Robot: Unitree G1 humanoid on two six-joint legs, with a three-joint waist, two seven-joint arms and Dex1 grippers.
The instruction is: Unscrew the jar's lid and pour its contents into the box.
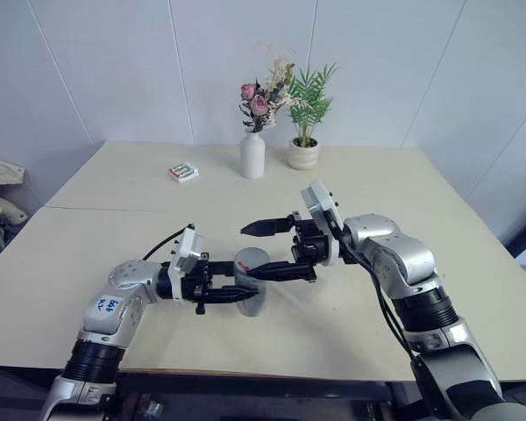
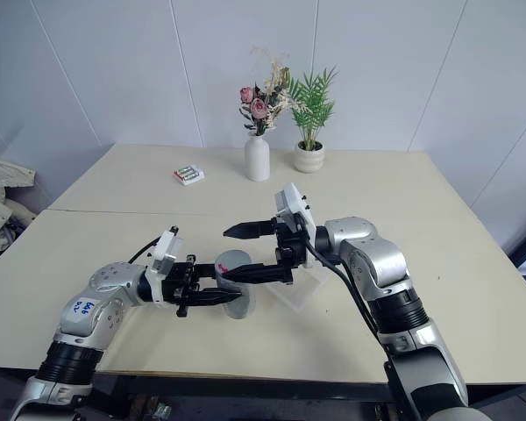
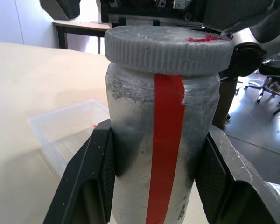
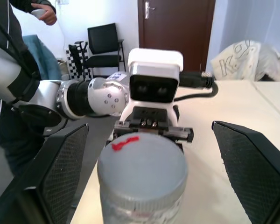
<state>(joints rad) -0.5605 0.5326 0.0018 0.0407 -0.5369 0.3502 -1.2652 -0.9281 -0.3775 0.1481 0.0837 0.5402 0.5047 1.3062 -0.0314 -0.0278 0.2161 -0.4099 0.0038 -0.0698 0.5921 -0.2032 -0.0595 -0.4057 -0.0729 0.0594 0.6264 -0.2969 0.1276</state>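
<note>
A: Look at the jar (image 3: 163,154): dull, scuffed silvery-grey, a glossy red tape strip down it, and the lid (image 3: 168,49) matt grey with a ribbed edge.

B: The box (image 3: 67,128) is cloudy translucent plastic; the desk (image 1: 114,254) is smooth, matt cream.

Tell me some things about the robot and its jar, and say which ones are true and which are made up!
1. The left gripper is squeezing the jar. True.
2. The lid is already off the jar. False: it sits on top.
3. The right gripper is clamped on the lid. False: its fingers stand wide open on either side.
4. The box is lying on the table. True.
</note>
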